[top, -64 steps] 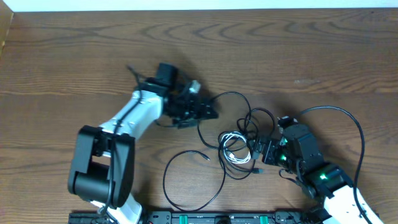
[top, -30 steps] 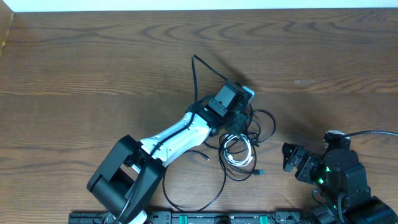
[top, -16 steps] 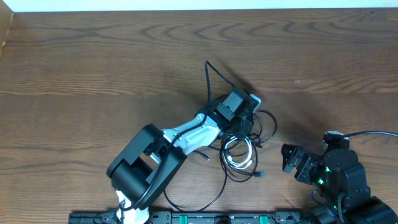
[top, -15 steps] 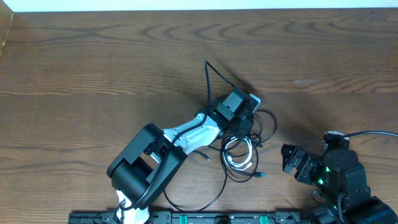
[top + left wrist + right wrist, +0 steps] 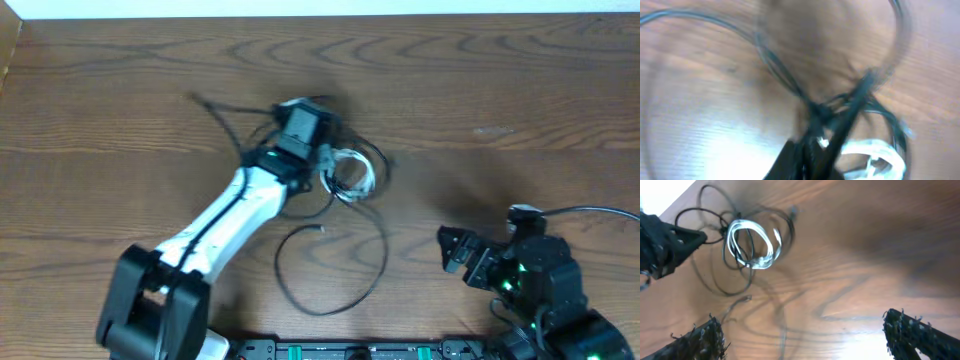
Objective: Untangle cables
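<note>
Nearest me, my right hand (image 5: 446, 251) sits high over the table (image 5: 520, 90) with its fingers spread wide and nothing between them, well apart from the cables (image 5: 340, 170). A little further out, a loose black loop (image 5: 381, 268) lies flat on the wood, its free end curled inside it. Beyond that, my left hand (image 5: 322, 158) is clenched on the knot of the tangle (my wrist view is too smeared to say which strand is pinched, though dark strands cross right at the fingertips). The white cable (image 5: 352, 172), coiled in a small ring, sits just beside that hand on its right, with black strands running through it. Farthest out, a black strand (image 5: 215, 108) trails away to the left.
</note>
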